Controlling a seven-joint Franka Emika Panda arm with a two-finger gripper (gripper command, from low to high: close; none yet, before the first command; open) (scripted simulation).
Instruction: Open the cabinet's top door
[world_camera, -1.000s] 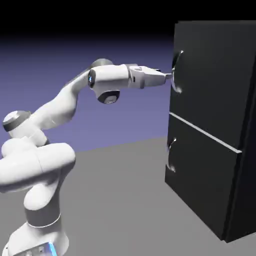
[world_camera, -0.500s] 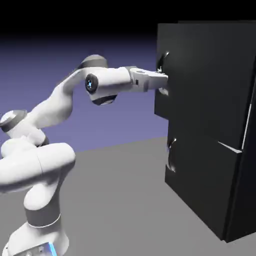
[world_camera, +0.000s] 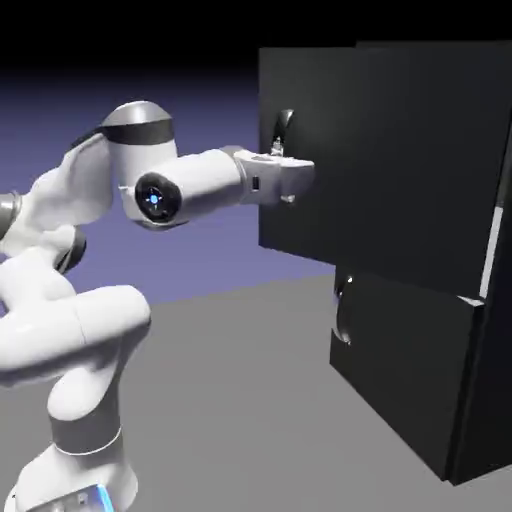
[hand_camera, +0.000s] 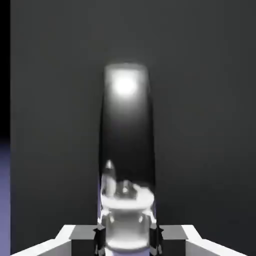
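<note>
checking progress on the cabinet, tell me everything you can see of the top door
The top door is a large flat matte black panel, swung partly open toward the arm, its handle edge standing out past the lower door. A curved, glossy dark arc handle sits near that edge. The gripper is shut on the handle.

Exterior view: fixed camera beside the robot, set well back, facing the cabinet (world_camera: 420, 250) from its front corner; most of the arm is in frame, reaching right. Hand view: on the hand, looking along the gripper (hand_camera: 127, 235), right up against the top door (hand_camera: 200, 125), handle (hand_camera: 126, 125) filling the centre. Both views share door, handle and gripper (world_camera: 296, 180).
</note>
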